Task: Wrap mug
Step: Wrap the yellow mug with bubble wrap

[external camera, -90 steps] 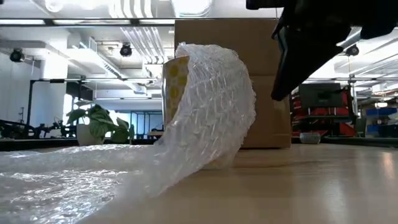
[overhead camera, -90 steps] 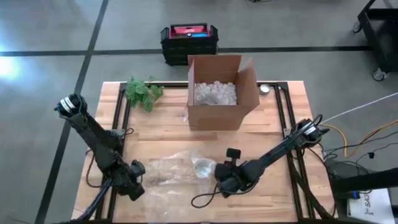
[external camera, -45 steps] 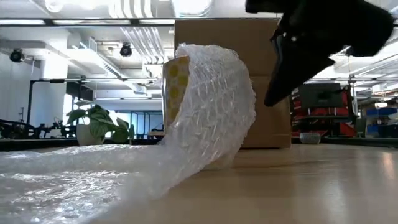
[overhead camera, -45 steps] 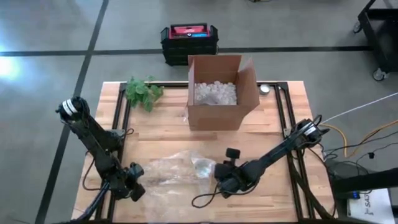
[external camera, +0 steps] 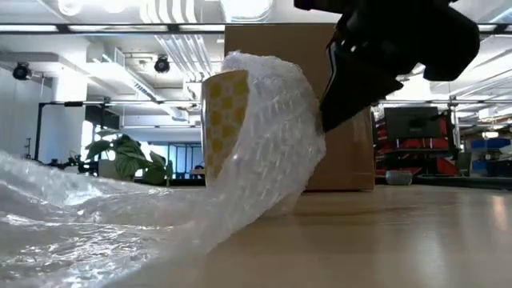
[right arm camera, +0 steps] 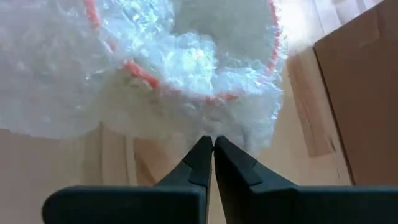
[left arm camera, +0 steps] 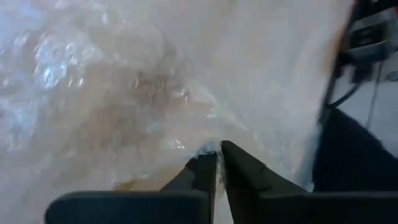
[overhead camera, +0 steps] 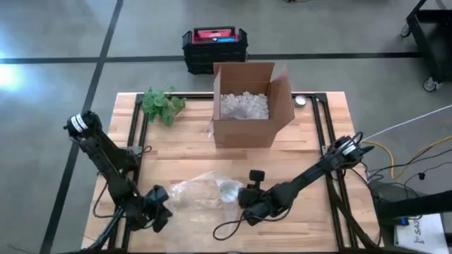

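Observation:
The mug (external camera: pixel 225 110), yellow-checked with an orange rim (right arm camera: pixel 147 76), stands upright on the wooden table, rolled into one end of a clear bubble wrap sheet (overhead camera: pixel 192 195). The rest of the sheet trails toward the table's left. My left gripper (overhead camera: pixel 161 209) is at the sheet's left end, shut on it. My right gripper (overhead camera: pixel 245 198) is shut, right beside the wrapped mug on its right side. My left gripper pinches the bubble wrap's left end at its edge (left arm camera: pixel 205 147) between its two fingers, coming in low from the table's left. That end (external camera: pixel 32 180) is raised off the table; one layer or several, I cannot tell. My right gripper's shut fingertips (right arm camera: pixel 205 146) meet the wrap over the mug's right side (external camera: pixel 314 132), slanting down from the right. The mug rests on the table; whether wrap is caught between the fingers I cannot tell.
An open cardboard box (overhead camera: pixel 248 106) with white filler stands at the table's far middle. A green plant (overhead camera: pixel 162 104) lies at the far left. A black cable loop (overhead camera: pixel 227 227) lies near the front edge, and a black case (overhead camera: pixel 215 46) sits on the floor beyond the table.
My left gripper has moved toward the table's near edge and a little right, shut on the sheet's left end and raised it off the table. My right gripper, still shut, has moved left up against the wrapped mug, which has turned slightly.

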Controlling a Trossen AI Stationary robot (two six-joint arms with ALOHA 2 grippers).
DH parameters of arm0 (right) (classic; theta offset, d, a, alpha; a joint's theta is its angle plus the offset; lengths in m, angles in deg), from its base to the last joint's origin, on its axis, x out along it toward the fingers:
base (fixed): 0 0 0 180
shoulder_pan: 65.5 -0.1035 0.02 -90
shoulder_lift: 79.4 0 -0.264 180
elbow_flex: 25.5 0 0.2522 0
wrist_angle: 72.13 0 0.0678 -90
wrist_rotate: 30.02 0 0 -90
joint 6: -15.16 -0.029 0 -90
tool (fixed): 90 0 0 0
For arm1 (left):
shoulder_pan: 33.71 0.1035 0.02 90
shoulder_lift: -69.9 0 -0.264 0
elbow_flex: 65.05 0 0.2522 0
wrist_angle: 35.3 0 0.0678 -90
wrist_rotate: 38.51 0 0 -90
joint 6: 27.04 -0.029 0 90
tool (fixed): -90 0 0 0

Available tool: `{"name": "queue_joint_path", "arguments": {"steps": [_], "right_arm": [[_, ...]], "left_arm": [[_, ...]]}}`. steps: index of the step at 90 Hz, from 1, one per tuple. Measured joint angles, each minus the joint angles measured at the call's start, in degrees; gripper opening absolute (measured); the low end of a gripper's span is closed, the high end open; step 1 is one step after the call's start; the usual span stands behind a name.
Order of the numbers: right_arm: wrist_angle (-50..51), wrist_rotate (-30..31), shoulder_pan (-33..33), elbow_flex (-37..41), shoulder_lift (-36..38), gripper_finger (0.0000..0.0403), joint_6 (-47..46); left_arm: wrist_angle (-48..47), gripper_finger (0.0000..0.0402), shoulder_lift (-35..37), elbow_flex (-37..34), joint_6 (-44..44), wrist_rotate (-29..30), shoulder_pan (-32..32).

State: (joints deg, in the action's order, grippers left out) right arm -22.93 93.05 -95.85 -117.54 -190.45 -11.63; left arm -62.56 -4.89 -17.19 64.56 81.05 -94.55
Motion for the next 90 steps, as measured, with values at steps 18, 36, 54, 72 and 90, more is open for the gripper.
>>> {"name": "queue_joint_path", "arguments": {"steps": [18,36,54,72,90], "right_arm": [[-6.2,-0.7,0.0,0.0,-0.1,0.0002,4.1],[-14.3,-3.7,0.3,0.0,-0.1,0.0002,8.2],[-15.9,-4.8,0.8,0.0,-0.1,0.0002,8.5],[-16.6,-5.2,0.9,0.1,-1.0,0.0002,8.4],[-17.1,-6.5,1.2,0.2,-2.0,0.0002,8.7]], "left_arm": [[-1.7,0.0001,2.8,4.1,-9.1,13.9,1.6],[-0.8,0.0001,3.5,7.6,-23.4,15.1,8.9],[4.7,0.0,3.0,9.7,-37.8,12.7,17.1],[13.9,0.0,1.6,10.2,-49.5,5.6,24.9],[16.8,0.0,-2.5,10.1,-52.6,-2.6,30.6]]}}
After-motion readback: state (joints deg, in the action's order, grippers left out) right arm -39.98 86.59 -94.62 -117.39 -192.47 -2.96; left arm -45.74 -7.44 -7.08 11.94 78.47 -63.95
